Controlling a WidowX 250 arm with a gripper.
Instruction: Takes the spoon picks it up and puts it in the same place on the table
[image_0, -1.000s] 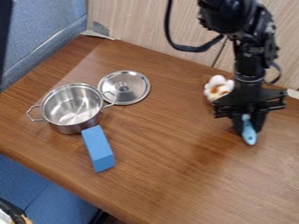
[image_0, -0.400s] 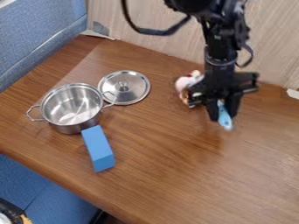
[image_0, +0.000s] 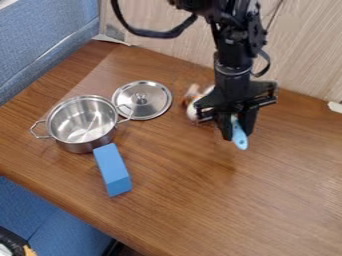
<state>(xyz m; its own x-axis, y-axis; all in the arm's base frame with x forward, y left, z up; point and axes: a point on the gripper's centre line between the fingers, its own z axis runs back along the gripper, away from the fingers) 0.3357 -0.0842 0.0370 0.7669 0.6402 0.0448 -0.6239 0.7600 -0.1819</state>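
My gripper (image_0: 238, 131) hangs over the right-centre part of the table (image_0: 267, 200), shut on the light blue spoon (image_0: 240, 139). The spoon's blue end points down from between the fingers, and a shadow lies on the wood below and in front of it. The rest of the spoon is hidden by the gripper.
A white and orange-brown object (image_0: 193, 109) is close by the gripper's left side; I cannot tell whether they touch. To the left are a steel pot (image_0: 80, 146), its lid (image_0: 150, 109) and a blue block (image_0: 112, 170). A wooden panel (image_0: 307, 55) rises behind.
My gripper has moved left and slightly back across the view with the spoon held. The white and orange-brown object has shifted left along with it. Pot, lid and block have kept their places.
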